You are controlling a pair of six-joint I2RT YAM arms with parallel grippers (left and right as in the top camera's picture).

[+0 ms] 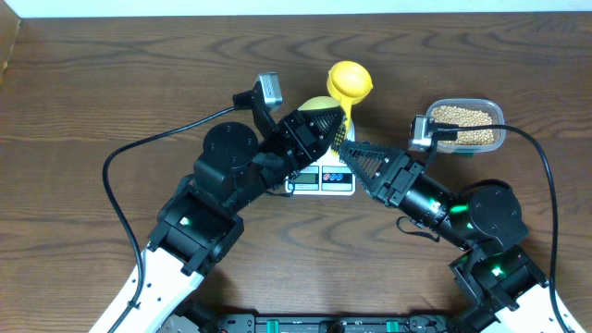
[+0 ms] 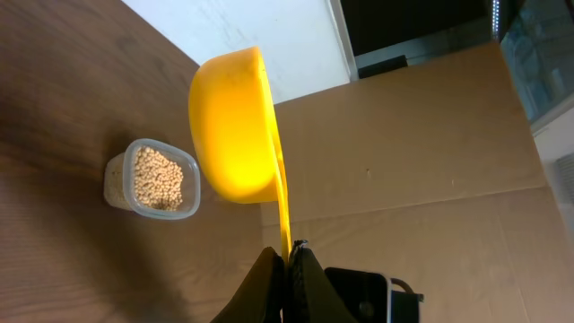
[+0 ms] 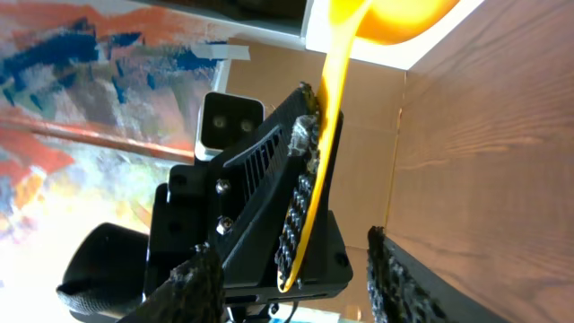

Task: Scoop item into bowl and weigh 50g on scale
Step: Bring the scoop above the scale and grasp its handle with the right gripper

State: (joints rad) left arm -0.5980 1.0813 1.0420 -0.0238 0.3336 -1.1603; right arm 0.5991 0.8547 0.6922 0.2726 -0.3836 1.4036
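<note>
My left gripper [image 1: 335, 132] is shut on the handle of a yellow scoop [image 1: 350, 81] and holds it upright, cup end away from me. In the left wrist view the fingers [image 2: 291, 260] pinch the thin handle below the scoop's cup [image 2: 229, 126]. My right gripper [image 1: 347, 148] is open, its fingers [image 3: 296, 278] on either side of the scoop handle [image 3: 325, 135] and the left gripper. The white scale [image 1: 319, 178] shows its front panel under both arms. A bit of the pale-yellow bowl [image 1: 317, 103] shows behind the left gripper. The beans [image 1: 464, 123] lie in a clear container.
The clear plastic container [image 1: 495, 139] stands at the right of the scale; it also shows in the left wrist view [image 2: 152, 179]. Black cables run from both wrist cameras across the wooden table [image 1: 111, 83]. Cardboard walls stand at the sides of the table.
</note>
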